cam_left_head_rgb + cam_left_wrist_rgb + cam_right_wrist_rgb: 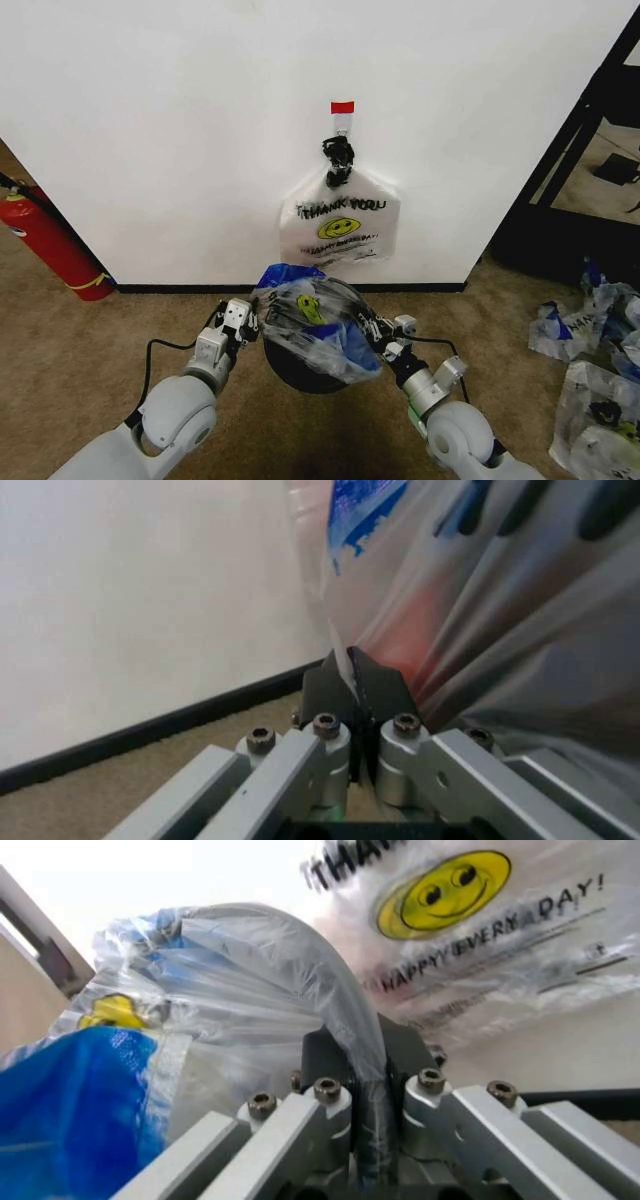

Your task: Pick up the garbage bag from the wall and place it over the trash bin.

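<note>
From the head camera, both arms stretch the garbage bag [315, 318] over the black trash bin [305, 375] on the carpet below the white wall [150, 130]. The left claw [237, 318] and right claw [385, 335] each pinch an opposite edge. A bundle of bags [338, 225] printed "THANK YOU" with a smiley hangs from the hook under red tape [342, 107].

Left wrist: the claw [350, 676] is pressed shut on thin film [480, 615].

Right wrist: the claw [368, 1065] nips a fold of the bag [250, 990]; "HAPPY EVERY DAY!" reads on the bundle [470, 922] behind.

The thin plastic could likely tear or slip free if the arms pull apart too hard.
</note>
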